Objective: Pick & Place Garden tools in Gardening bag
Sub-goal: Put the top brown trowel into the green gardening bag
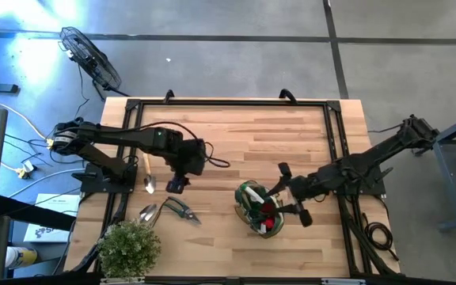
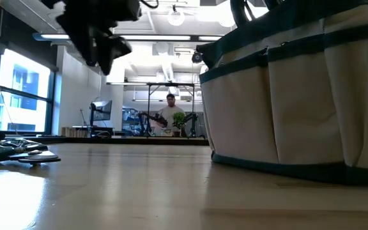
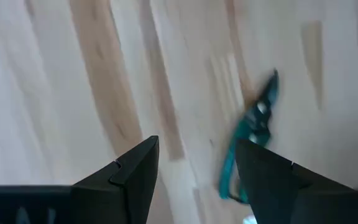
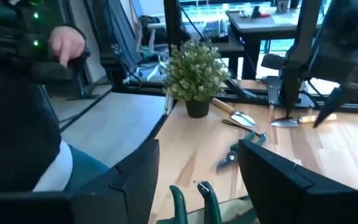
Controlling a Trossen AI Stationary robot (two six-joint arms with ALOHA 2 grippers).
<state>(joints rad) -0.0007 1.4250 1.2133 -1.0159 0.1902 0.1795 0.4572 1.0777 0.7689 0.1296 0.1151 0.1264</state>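
Pale butcher-block table carries the cream, green-trimmed gardening bag, its contents mostly hidden. Green-handled pruners lie well left of the bag, just below the left gripper, released and empty. Spread, the right gripper hovers beside the bag.

The table is pale wood planks, smooth with a soft sheen. The bag is matt woven cloth. The pruners look like metal, perhaps with plastic grips; the trowel has a shiny metal blade and wooden handle.
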